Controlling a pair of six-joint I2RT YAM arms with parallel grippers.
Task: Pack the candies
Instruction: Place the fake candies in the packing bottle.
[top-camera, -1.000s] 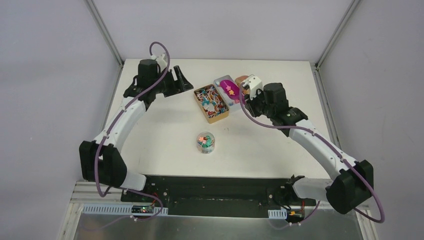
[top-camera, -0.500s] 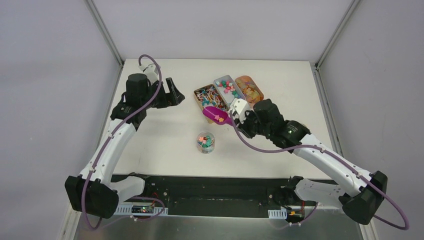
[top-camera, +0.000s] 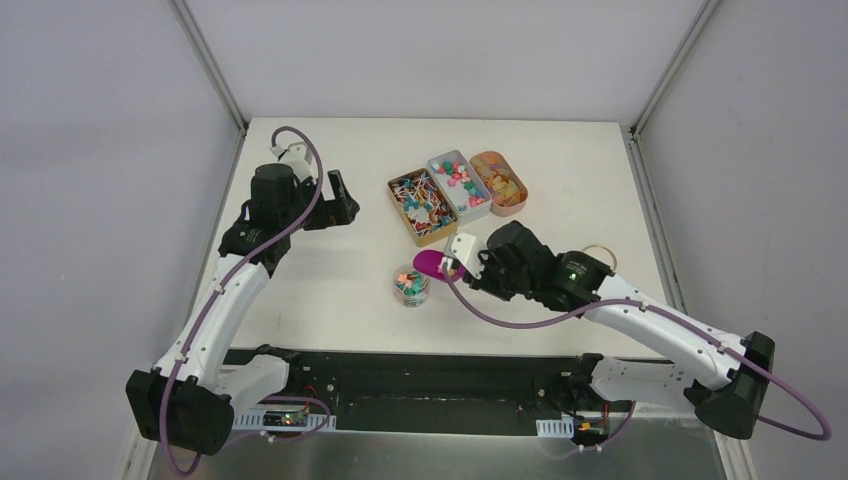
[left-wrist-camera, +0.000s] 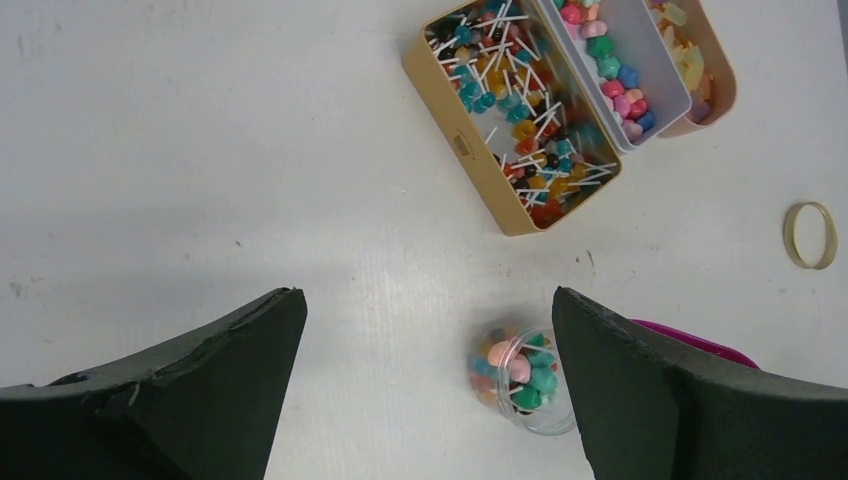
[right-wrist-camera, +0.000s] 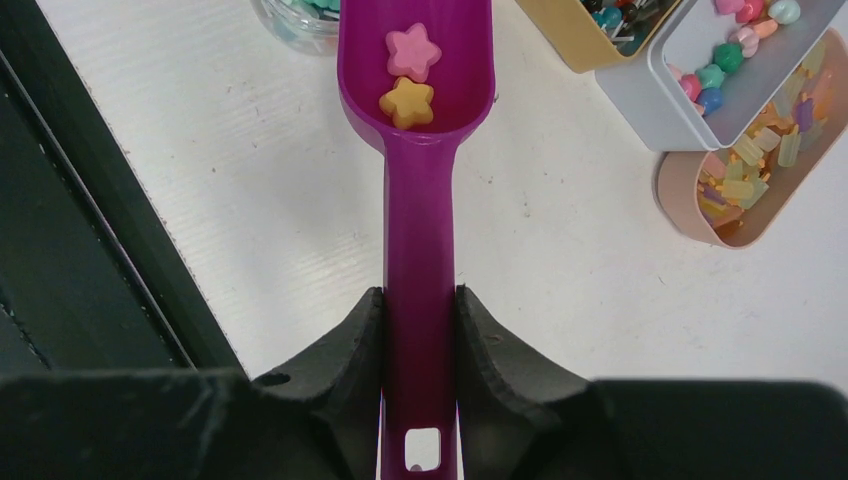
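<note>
Only the right wrist view shows two star candies (right-wrist-camera: 410, 75), pink and yellow, lying in the magenta scoop (right-wrist-camera: 418, 220), its handle pinched by the right pincer (right-wrist-camera: 418, 300). The left wrist view shows the left pincer (left-wrist-camera: 428, 300) spread above the counter (left-wrist-camera: 200, 150), with a candy-filled glass jar (left-wrist-camera: 520, 375) just beside the scoop.

The overhead camera sits high behind the arm bases, looking down over the whole white table (top-camera: 330, 270). The left wrist camera faces down from mid-height, the right wrist camera from closer. All three share the small clear round jar (left-wrist-camera: 548, 420) of candies (left-wrist-camera: 518, 366) and the gold rectangular tin (left-wrist-camera: 468, 150).
</note>
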